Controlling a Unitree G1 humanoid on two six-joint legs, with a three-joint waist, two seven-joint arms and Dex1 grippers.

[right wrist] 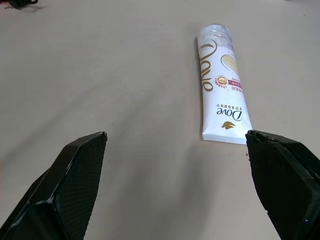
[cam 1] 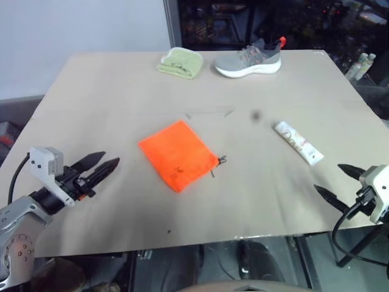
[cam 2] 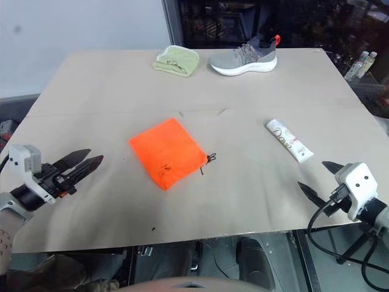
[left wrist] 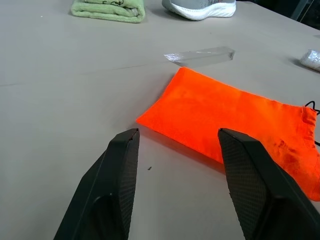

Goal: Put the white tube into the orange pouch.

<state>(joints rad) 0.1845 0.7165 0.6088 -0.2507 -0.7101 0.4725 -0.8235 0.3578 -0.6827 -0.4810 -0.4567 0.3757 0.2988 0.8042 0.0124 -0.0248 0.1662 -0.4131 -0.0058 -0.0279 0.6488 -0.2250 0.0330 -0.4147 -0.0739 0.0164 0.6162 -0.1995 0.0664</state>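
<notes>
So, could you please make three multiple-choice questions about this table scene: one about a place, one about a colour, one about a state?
1. Where does the white tube lie?
A. inside the orange pouch
B. on the table, on the robot's right of the orange pouch
C. on top of the shoe

2. What colour is the folded cloth at the far edge of the table?
A. light green
B. dark blue
C. red

3. What is the state of the right gripper?
A. shut on the white tube
B. shut on the orange pouch
C. open, holding nothing

Answers:
1 B: the tube rests flat on the bare table, apart from the orange pouch.
2 A: the cloth beside the shoe is light green.
3 C: its fingers stand wide apart, with the tube lying ahead of them, untouched.
</notes>
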